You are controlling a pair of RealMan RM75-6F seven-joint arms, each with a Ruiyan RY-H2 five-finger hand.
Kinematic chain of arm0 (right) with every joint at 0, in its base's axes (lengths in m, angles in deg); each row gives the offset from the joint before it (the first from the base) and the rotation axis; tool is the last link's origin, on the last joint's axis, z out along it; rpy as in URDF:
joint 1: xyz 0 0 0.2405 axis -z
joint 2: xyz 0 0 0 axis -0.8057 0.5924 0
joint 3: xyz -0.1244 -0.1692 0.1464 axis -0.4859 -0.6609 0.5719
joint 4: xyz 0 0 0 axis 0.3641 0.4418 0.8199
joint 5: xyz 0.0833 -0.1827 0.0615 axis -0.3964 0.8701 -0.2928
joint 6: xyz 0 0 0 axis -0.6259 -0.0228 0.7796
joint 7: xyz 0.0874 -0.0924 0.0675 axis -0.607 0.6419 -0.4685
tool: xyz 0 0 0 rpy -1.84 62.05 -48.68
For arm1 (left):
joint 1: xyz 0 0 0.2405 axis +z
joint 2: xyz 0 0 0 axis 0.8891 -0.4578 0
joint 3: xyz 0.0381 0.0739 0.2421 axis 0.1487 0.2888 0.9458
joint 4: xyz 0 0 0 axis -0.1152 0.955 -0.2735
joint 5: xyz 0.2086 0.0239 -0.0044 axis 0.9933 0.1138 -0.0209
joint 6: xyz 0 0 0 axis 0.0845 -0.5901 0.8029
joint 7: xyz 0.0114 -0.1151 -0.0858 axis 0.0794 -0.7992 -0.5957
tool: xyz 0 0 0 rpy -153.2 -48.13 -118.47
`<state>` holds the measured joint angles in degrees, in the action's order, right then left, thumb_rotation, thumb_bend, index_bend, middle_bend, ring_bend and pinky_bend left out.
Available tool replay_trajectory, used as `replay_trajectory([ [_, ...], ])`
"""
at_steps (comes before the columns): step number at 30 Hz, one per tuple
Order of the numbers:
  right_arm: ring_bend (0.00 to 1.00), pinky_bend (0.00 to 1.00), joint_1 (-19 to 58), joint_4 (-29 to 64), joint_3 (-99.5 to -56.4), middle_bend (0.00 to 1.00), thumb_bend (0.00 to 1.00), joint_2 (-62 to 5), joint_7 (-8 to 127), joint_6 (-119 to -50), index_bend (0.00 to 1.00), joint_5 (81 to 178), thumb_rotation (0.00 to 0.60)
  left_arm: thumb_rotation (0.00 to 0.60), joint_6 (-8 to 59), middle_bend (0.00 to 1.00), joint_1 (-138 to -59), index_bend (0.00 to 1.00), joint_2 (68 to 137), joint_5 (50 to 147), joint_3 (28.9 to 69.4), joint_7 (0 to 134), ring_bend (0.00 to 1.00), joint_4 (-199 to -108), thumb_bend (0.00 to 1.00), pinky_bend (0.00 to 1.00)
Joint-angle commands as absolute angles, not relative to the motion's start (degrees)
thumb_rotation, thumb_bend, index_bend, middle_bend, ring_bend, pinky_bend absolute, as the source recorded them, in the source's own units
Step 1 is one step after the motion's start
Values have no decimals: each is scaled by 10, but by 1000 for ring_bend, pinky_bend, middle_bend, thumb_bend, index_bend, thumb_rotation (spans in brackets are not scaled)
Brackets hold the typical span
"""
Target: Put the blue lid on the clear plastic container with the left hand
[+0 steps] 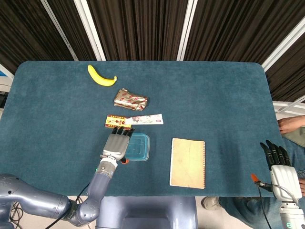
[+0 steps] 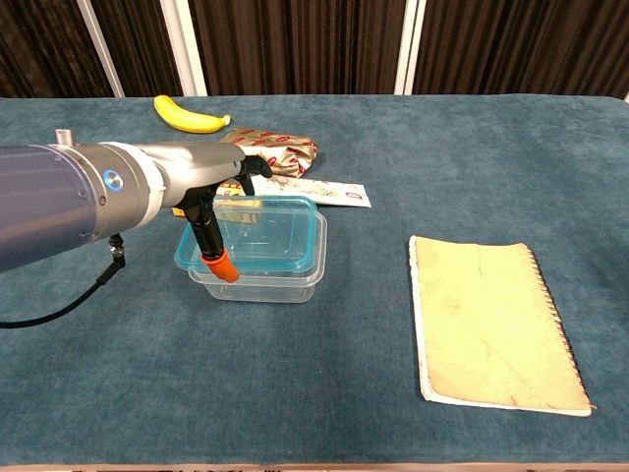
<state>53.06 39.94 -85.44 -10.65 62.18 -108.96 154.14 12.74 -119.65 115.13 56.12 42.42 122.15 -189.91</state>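
Note:
The blue lid (image 1: 137,146) (image 2: 263,234) lies over the clear plastic container (image 2: 265,283) at the table's front left, roughly level on the rim. My left hand (image 1: 116,146) (image 2: 221,206) grips the lid's left edge, fingers at the far side and an orange-tipped thumb (image 2: 219,265) at the near side. In the head view the lid hides the container. My right hand (image 1: 278,162) hangs off the table's right front corner, fingers spread, holding nothing.
A tan notebook (image 1: 188,162) (image 2: 489,319) lies to the right of the container. Behind it are a flat snack packet (image 1: 135,119), a crumpled foil wrapper (image 1: 130,99) and a banana (image 1: 101,76). A person's hand (image 1: 290,125) shows at the right edge.

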Motion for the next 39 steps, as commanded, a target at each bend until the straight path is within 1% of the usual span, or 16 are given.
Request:
replay_trajectory([
  [1, 0, 0, 531, 399, -855, 0, 268, -106, 622, -1089, 21, 1542, 600, 600, 125, 243, -1201, 54, 1156, 575, 430, 1224, 0, -1890, 123, 0],
  [5, 0, 0, 530, 399, -854, 0, 268, -106, 621, -1089, 21, 1542, 600, 600, 122, 242, -1202, 54, 1165, 582, 437, 1226, 0, -1883, 123, 0],
  [21, 0, 0, 531, 401, -854, 0, 268, -106, 623, -1089, 21, 1539, 600, 600, 128, 240, -1205, 54, 1175, 584, 445, 1231, 0, -1872, 123, 0],
  [39, 0, 0, 531, 401, -853, 0, 267, -106, 623, -1089, 21, 1539, 600, 600, 128, 239, -1205, 54, 1177, 580, 446, 1236, 0, -1865, 123, 0],
])
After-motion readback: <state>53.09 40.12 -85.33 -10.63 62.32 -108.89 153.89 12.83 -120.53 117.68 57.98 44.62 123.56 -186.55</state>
